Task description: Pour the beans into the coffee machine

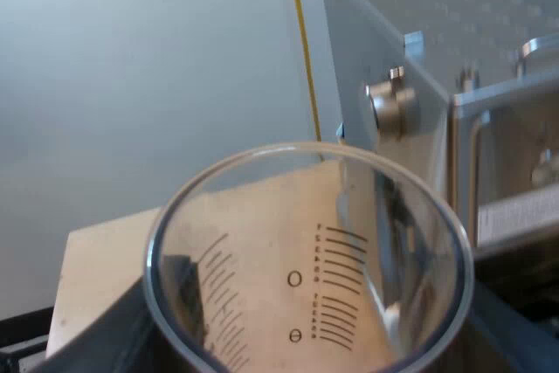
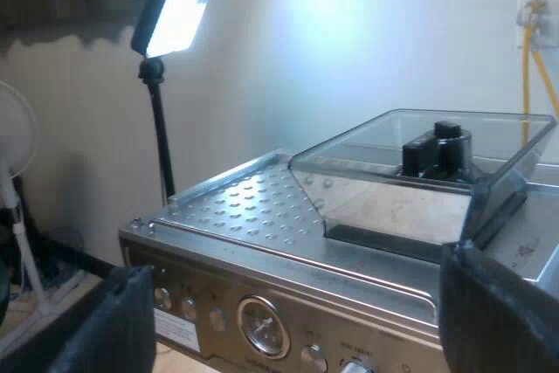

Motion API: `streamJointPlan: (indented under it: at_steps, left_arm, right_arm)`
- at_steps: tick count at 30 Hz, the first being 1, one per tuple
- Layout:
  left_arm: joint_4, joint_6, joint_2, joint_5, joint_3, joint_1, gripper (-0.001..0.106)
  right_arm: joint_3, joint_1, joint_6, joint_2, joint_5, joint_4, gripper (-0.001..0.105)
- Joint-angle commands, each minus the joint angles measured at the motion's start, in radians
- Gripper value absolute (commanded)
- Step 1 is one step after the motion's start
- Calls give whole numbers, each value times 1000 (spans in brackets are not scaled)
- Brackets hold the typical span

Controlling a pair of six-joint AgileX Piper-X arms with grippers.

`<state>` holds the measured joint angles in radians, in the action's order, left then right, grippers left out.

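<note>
We record the measuring glass (image 1: 307, 255) clamped within our left gripper (image 1: 314, 338), beside the espresso machine (image 1: 489, 15). Our right gripper (image 2: 301, 321) is spread wide, facing the bean hopper (image 2: 419, 172).

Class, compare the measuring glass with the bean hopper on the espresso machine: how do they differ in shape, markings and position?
The measuring glass is round with printed scale lines; the bean hopper is angular and unmarked. The measuring glass sits in the left gripper; the bean hopper rests on the espresso machine, on its top. Both are see-through.
</note>
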<state>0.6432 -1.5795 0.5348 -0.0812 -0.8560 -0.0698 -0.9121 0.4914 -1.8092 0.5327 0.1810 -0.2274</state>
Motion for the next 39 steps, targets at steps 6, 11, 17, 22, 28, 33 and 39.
streamJointPlan:
  at_steps: [6, 11, 17, 22, 28, 33, 39]
  left_arm:
    - [-19, -1, 167, -29, -174, -6, 28]
    - [-19, -1, 270, -29, -261, -68, 28]
    - [-19, 22, 389, 38, -372, -179, 28]
    - [-19, 44, 502, 90, -483, -231, 28]
    - [-19, 44, 621, 93, -622, -249, 28]
    - [-19, 44, 702, 93, -706, -262, 28]
    - [-19, 90, 775, 117, -753, -315, 28]
  right_arm:
    - [-10, 2, -11, -4, -7, 5, 69]
    - [-10, 2, -11, -4, -26, -23, 69]
    - [-10, 2, -11, -4, -58, -46, 69]
    - [-10, 2, -11, -4, -58, -46, 69]
    - [-10, 2, -11, -4, -74, -46, 69]
    - [-10, 2, -11, -4, -74, -46, 69]
    - [-10, 2, -11, -4, -74, -46, 69]
